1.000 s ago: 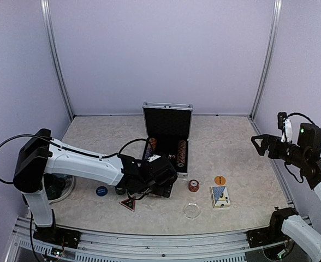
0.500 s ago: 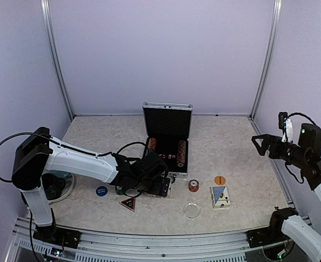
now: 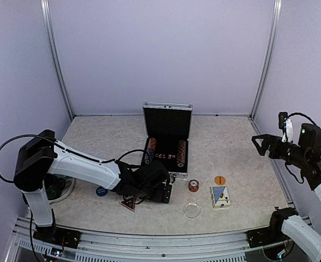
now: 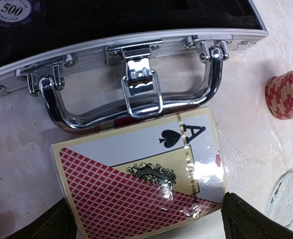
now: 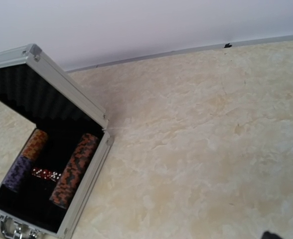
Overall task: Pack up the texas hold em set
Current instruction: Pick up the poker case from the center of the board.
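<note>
The silver briefcase [image 3: 167,106] stands open mid-table, with chip rows [image 3: 180,153] in its black lining; its front wall [image 4: 86,50] and chrome latch [image 4: 141,87] fill the left wrist view. A red-backed card deck [image 4: 136,184] lies flat just in front of the handle. My left gripper [image 3: 156,189] is open and low over it, one finger [image 4: 258,219] at each short end of the deck. A blue deck [image 3: 220,195], an orange button [image 3: 219,179], a red chip stack [image 3: 193,185], a blue button [image 3: 101,191] and a dark triangle marker [image 3: 128,204] lie loose. My right gripper [image 3: 257,141] hangs open, high at the right.
A small clear dish [image 3: 191,210] sits near the front edge, right of my left gripper. A clear plate [image 3: 67,188] with dark cups is at the far left, partly behind the left arm. The right wrist view shows the briefcase [image 5: 84,181] and bare table.
My left gripper has drawn back from the briefcase's front edge toward the near side and come down over the red deck. The right arm has not moved.
</note>
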{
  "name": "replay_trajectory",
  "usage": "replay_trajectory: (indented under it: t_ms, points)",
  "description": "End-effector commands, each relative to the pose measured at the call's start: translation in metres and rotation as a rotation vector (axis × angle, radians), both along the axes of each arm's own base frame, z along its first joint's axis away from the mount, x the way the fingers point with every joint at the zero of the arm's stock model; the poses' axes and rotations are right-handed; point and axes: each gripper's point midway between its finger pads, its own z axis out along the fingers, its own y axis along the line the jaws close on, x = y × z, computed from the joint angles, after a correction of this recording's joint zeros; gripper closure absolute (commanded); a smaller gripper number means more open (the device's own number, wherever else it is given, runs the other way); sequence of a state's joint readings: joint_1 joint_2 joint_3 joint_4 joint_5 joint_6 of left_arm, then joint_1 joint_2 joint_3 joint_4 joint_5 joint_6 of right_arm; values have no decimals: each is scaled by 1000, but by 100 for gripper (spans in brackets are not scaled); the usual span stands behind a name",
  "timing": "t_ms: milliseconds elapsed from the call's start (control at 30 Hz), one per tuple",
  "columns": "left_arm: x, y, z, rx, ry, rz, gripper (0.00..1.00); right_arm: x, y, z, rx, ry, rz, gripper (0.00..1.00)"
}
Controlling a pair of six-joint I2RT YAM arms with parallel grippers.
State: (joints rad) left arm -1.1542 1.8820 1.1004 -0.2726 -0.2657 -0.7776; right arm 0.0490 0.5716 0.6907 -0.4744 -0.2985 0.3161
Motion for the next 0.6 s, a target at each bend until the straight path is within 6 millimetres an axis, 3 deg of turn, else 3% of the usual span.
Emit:
replay_trajectory:
  t_ms: [0, 300, 567]
  points:
    - [-18, -4, -20, 40, 36, -36, 1, -2, -3, -1, 2, 0, -13, 1]
    - [-35, -21, -20, 30, 35, -100, 1, -2, -3, -2, 2, 0, -14, 1]
    - [-16, -14, 6, 89, -91, -86, 1, -2, -3, -3, 3, -2, -11, 1]
